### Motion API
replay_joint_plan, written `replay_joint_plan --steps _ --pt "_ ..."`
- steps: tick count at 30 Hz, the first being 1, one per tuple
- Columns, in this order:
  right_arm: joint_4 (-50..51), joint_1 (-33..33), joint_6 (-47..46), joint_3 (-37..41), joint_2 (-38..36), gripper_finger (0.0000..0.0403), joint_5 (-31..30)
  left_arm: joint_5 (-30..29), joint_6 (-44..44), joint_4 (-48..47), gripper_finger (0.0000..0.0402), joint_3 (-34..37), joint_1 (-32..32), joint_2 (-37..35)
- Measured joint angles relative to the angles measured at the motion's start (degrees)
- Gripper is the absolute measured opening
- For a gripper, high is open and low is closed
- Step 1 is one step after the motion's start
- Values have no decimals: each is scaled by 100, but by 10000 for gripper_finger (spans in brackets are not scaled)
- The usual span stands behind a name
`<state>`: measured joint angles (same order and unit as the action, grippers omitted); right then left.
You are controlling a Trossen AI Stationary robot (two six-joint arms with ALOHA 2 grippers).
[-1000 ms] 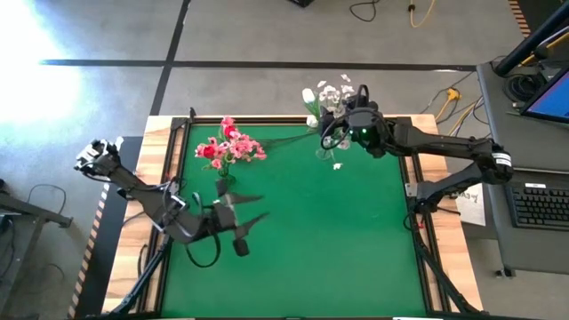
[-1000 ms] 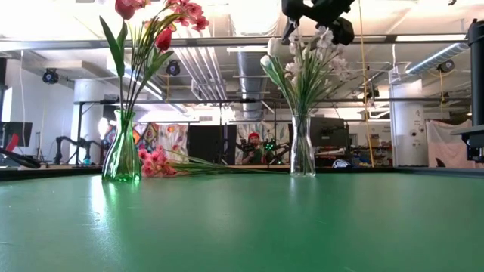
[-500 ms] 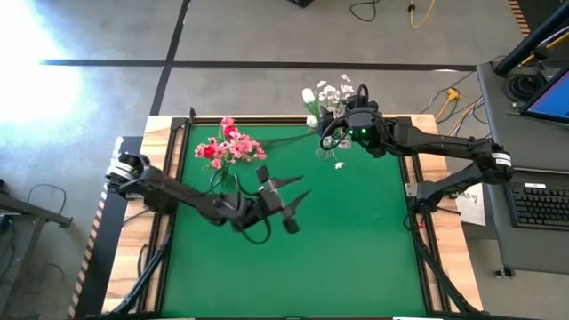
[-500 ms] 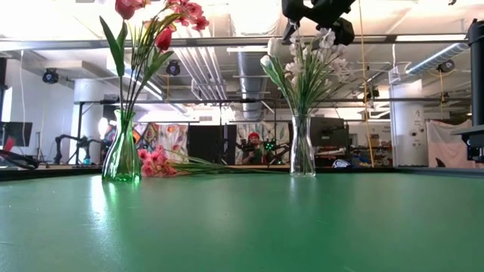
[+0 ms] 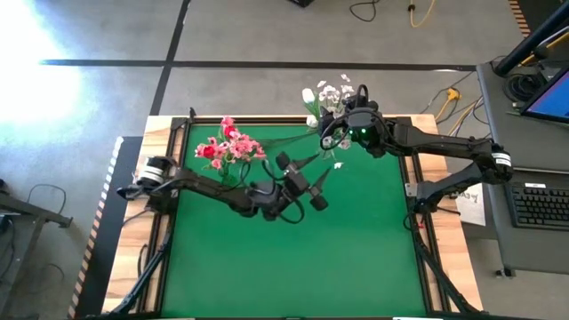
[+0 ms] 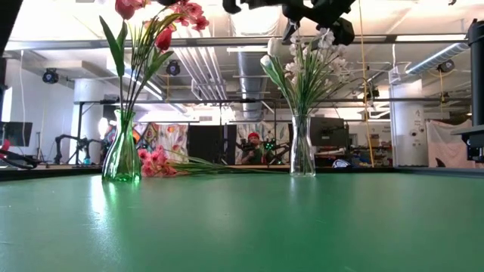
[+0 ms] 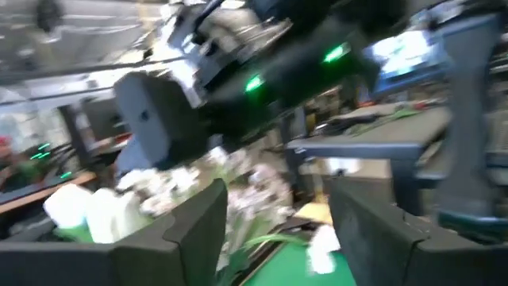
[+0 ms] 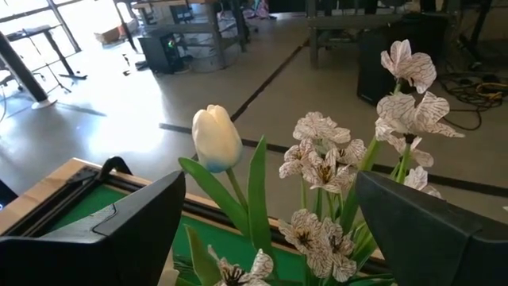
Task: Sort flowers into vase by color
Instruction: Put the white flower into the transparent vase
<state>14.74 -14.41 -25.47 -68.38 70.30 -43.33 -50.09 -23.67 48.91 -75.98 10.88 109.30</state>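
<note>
A green glass vase point(image 6: 121, 157) is seen at the left rear of the green worktop point(image 5: 293, 258); it is filled with red and pink flowers point(image 5: 228, 148) on long green stems, the red tulip-like buds and pink clusters being carried high above its mouth; just beside it, a pink-blossomed stem point(image 6: 155, 163) is laid flat on the worktop, its green stalk pointed toward the second vase; a clear glass vase point(image 6: 302, 155) is stood further right, near the rear edge; it is filled with white flowers point(image 8: 325, 155), a smooth white tulip bud point(image 8: 216, 139) and speckled white blossoms among broad green leaves.

The left gripper point(image 5: 307, 180) is stretched across the middle of the worktop, between the two vases and close to the right arm; its fingers point(image 7: 194, 230) are seen spread apart with nothing between them, the white blooms being framed beyond in the blurred left wrist view; the right gripper point(image 5: 333, 138) is held above the white bouquet; its fingers point(image 8: 119, 230) are spread wide to either side of the blossoms, and nothing is gripped.

A small white blossom of the bouquet is seen above the green surface near the clear vase; a person in a red cap point(image 6: 253, 147) is visible in the room far behind the worktop.
</note>
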Motion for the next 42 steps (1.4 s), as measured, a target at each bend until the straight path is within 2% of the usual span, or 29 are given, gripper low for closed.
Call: replay_joint_plan --steps 3,9,14,21,29,33,42 --pt "1 0 0 0 0 362 2 -177 85 153 229 -109 -104 218" --pt "3 0 0 0 0 362 18 -174 39 821 260 -116 -346 533" --pt "5 2 2 0 7 362 26 325 38 859 262 -107 -612 581" --pt "7 2 2 2 24 362 28 768 122 860 243 -107 -905 579" --pt "7 2 2 2 33 362 28 915 171 854 229 -107 -1222 579" --pt "4 2 2 2 102 362 26 1281 243 853 223 -105 -1337 579" --pt "-37 -3 -4 2 283 362 -14 1371 618 614 182 -99 -1538 579"
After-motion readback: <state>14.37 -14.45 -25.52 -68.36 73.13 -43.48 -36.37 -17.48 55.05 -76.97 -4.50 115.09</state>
